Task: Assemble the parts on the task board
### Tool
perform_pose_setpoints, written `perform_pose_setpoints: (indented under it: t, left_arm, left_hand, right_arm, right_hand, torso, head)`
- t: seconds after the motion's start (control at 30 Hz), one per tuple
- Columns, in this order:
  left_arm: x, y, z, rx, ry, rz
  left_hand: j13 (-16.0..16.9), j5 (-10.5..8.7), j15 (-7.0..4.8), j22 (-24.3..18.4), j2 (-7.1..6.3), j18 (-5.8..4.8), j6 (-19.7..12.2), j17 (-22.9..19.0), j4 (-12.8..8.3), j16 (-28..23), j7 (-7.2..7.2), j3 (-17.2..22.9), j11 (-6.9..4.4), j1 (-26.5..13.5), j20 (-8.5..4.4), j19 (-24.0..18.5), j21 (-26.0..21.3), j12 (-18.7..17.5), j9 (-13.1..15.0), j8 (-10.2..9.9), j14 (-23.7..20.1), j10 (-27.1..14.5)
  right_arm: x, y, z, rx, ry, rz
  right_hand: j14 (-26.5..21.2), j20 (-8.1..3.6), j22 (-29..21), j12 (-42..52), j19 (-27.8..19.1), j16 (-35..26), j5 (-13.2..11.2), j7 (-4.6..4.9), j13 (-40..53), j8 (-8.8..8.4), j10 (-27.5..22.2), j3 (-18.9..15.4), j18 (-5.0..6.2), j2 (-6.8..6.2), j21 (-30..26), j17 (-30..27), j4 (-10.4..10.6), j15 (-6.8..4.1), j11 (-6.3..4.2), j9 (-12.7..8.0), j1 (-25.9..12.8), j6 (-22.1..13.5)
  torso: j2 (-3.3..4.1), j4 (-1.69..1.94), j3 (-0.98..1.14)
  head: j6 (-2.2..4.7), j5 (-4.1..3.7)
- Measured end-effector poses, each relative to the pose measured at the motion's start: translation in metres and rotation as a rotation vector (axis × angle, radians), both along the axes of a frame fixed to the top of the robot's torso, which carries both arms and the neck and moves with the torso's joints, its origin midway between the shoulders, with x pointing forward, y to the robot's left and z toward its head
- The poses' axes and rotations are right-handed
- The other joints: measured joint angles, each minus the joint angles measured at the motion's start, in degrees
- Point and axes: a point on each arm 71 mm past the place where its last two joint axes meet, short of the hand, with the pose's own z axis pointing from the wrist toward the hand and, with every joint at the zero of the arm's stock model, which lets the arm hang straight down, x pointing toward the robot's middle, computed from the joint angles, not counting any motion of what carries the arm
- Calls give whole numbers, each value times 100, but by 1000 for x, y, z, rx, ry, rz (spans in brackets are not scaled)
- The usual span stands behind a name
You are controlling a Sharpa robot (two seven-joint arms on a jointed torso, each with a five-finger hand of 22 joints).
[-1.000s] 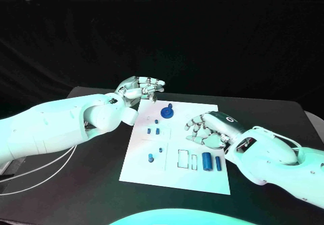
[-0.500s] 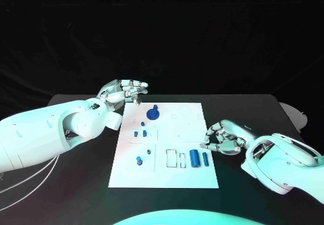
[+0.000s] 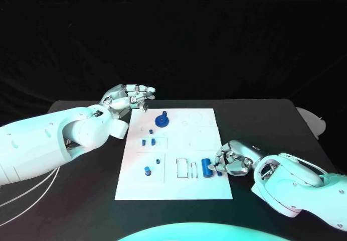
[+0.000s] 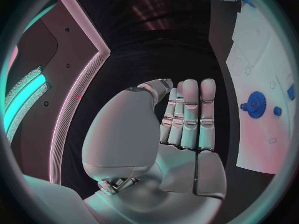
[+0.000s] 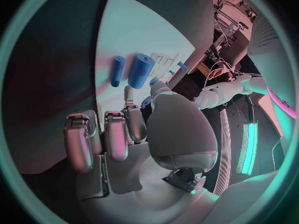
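The white task board (image 3: pixel 189 134) lies in the middle of the table. A blue gear (image 3: pixel 162 120) stands at its far end, and small blue pegs (image 3: pixel 149 142) sit lower down on the left side. Two blue cylinders, one thick (image 3: pixel 206 168) and one thin (image 3: pixel 217 171), lie near the board's right edge. My right hand (image 3: pixel 232 160) rests at that edge with its fingers curled in and nothing in them. Its thumb (image 5: pixel 127 95) reaches toward the thick cylinder (image 5: pixel 140 69). My left hand (image 3: pixel 131 96) hovers off the board's far left corner, empty, with its fingers (image 4: pixel 189 115) extended side by side.
Black table (image 3: pixel 275 125) surrounds the board on all sides. Outlined rectangular slots (image 3: pixel 186 168) lie just left of the cylinders. In the left wrist view the gear (image 4: pixel 254 103) and board (image 4: pixel 261 69) sit beside my left hand (image 4: pixel 181 134).
My right hand has moved down along the board's right edge and now sits against the two cylinders. The camera shifted early on. My left hand has stayed in place.
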Motion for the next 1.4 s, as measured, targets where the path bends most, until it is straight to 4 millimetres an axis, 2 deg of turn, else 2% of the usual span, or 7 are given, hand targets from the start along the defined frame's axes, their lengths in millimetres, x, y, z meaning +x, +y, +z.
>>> perform_pose_setpoints:
  t: [0.4,0.57,0.83,1.1,1.27,1.4]
  left_arm:
    - [0,2,0,1,1,3]
    - [0,2,0,1,1,3]
    - [0,2,0,1,1,3]
    - [-1,2,0,0,2,2]
    - [-1,2,0,1,2,2]
    - [-1,3,0,1,3,2]
  left_hand:
    - [-1,0,0,1,0,0,0,0,0,0,0,0,0,0,0,0,0,0,0,0,0,0]
    - [4,0,0,1,0,0,0,0,0,0,0,0,0,0,0,0,0,0,0,0,0,0]
    - [4,0,0,1,23,0,0,1,0,0,0,0,0,-23,0,0,0,0,0,0,0,0]
    - [3,0,0,-9,23,0,0,1,0,0,0,0,0,-23,0,0,0,0,0,0,0,0]
    - [3,0,0,-9,23,0,0,1,0,0,0,0,0,-23,0,0,0,0,0,0,0,0]
    - [3,0,0,-9,23,0,0,1,0,0,0,0,0,-23,0,0,0,0,0,0,0,0]
  right_arm:
    - [-2,11,-10,-14,15,8]
    - [-1,14,-14,-18,16,12]
    - [2,19,-18,-26,18,15]
    - [7,24,-23,-38,13,17]
    - [7,28,-24,-34,6,24]
    - [5,29,-24,-28,0,22]
  right_hand:
    - [21,0,-1,44,0,0,0,0,-1,0,0,-103,0,37,0,-1,-5,22,0,36,-37,0]
    - [21,0,-1,44,0,-2,0,0,-1,0,0,-103,0,37,0,-1,-5,22,0,43,-37,0]
    - [21,1,-2,44,0,19,24,0,-2,0,0,-103,1,59,-1,-2,-5,22,0,50,-59,0]
    - [21,1,-3,44,0,18,42,1,-2,26,0,-134,1,60,-1,-2,-5,22,0,98,-57,1]
    - [21,1,-3,67,0,18,137,2,-3,48,-1,-150,1,171,-1,-3,-20,22,0,122,53,1]
    - [21,1,-3,111,0,18,315,-35,-3,35,47,-156,1,265,-1,-3,-14,22,-16,122,147,40]
  torso:
    - [3,-14,2]
    - [3,-10,2]
    - [3,-7,3]
    - [-3,-1,-3]
    - [-4,-1,-3]
    - [-7,-4,-3]
  head:
    - [-8,10]
    - [-17,5]
    - [-34,38]
    - [-36,37]
    - [-38,49]
    - [-35,50]
